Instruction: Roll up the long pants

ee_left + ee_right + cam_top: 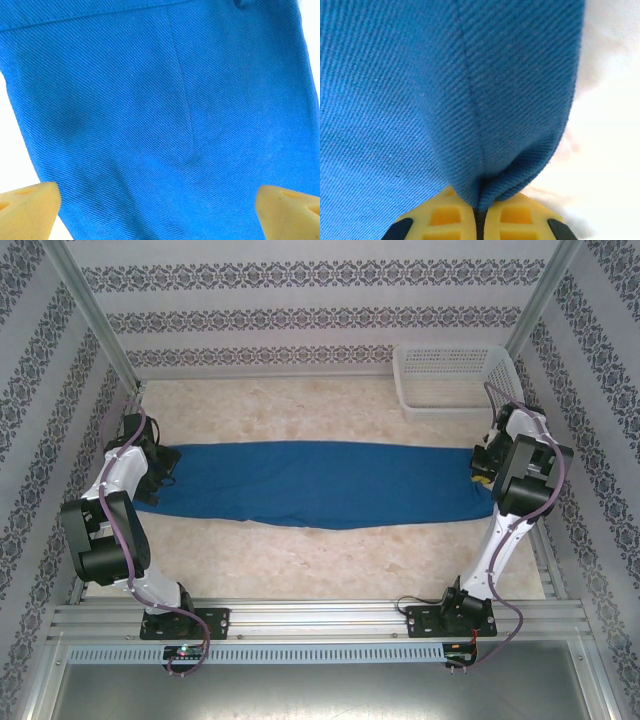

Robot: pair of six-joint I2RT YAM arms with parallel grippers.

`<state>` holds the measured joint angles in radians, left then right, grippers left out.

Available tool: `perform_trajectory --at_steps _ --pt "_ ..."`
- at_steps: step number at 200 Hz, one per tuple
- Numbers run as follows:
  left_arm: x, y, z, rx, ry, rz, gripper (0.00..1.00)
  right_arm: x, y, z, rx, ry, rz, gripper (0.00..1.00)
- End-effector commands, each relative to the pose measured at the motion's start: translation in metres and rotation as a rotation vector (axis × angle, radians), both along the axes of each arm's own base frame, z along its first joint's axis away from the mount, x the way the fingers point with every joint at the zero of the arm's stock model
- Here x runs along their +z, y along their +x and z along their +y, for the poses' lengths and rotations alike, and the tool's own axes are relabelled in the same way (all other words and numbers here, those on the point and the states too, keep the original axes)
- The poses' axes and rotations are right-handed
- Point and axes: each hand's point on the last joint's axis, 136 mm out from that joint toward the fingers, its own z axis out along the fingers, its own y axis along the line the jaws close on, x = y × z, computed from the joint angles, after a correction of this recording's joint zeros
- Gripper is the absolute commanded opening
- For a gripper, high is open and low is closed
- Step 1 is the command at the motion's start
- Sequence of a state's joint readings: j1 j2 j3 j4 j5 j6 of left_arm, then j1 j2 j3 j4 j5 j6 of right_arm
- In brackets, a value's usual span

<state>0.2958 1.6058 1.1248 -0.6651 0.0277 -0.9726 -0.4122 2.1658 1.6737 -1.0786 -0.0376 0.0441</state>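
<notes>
Left gripper (159, 214) is spread wide, yellow pads (29, 204) either side of the cloth at the left end, nothing clamped. You can't tell from the wrist view whether the pads touch the fabric or hover over it. The long pants (320, 483) lie flat across the table (300, 565), stretched from one gripper to the other, with the near edge bulging toward the arm bases mid-span. Right gripper (479, 220) is closed on a small pinched fold at the right end, seam running into the jaws. Risks: if you start the roll from the right with the left end unheld, the garment likely drags instead of rolling. The pinch looks shallow, so a hard pull could slip it out. The uneven near edge could make the roll cone. Swing wide and you may clip the white basket (450, 380) just behind the right arm. Hidden: both ends of the pants sit under the wrists in the top view, so waist versus cuffs is unclear, and the layer count in the pinch can't be read.
</notes>
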Motion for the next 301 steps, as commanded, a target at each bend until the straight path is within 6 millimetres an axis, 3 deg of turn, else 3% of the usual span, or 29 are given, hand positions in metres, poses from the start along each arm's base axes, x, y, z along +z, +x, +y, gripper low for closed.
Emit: perform_trajectory --at_steps 1,16,36,54,65,79,93,140,185,209,223,259,301 --pt "0.015 0.001 -0.005 0.007 -0.032 -0.041 1.00 0.070 -0.023 -0.047 -0.116 -0.211 0.010 0.00" --pt "0.018 -0.002 -0.009 0.008 -0.048 -0.048 0.95 0.112 -0.030 -0.063 -0.197 -0.254 -0.051 0.00" --pt "0.027 -0.006 -0.009 -0.009 -0.035 -0.047 0.87 0.163 -0.034 -0.070 -0.275 -0.265 -0.177 0.00" --pt "0.037 -0.008 -0.009 -0.015 -0.020 -0.066 0.89 0.201 -0.031 -0.058 -0.272 -0.243 -0.299 0.00" --pt "0.043 -0.008 -0.010 -0.019 -0.019 -0.090 1.00 0.219 -0.028 -0.040 -0.282 -0.178 -0.378 0.00" --pt "0.047 -0.008 -0.013 -0.025 -0.026 -0.107 1.00 0.238 -0.016 0.000 -0.253 -0.067 -0.488 0.00" --pt "0.049 -0.009 -0.013 -0.031 -0.027 -0.109 1.00 0.252 -0.002 0.055 -0.164 0.037 -0.552 0.00" --pt "0.062 -0.012 -0.015 -0.041 -0.021 -0.121 1.00 0.289 0.024 0.276 0.151 0.448 -0.664 0.00" --pt "0.070 -0.016 -0.015 -0.040 -0.013 -0.124 1.00 0.286 0.039 0.445 0.328 0.726 -0.647 0.00" --pt "0.075 -0.018 -0.015 -0.039 -0.006 -0.129 1.00 0.274 0.042 0.518 0.415 0.793 -0.604 0.00" --pt "0.077 -0.019 -0.015 -0.041 -0.003 -0.131 1.00 0.263 0.043 0.550 0.437 0.828 -0.570 0.00" --pt "0.080 -0.020 -0.015 -0.048 0.000 -0.131 1.00 0.230 0.045 0.597 0.457 0.870 -0.504 0.00" --pt "0.079 -0.020 -0.016 -0.053 0.000 -0.132 1.00 0.174 0.045 0.611 0.443 0.834 -0.423 0.00"
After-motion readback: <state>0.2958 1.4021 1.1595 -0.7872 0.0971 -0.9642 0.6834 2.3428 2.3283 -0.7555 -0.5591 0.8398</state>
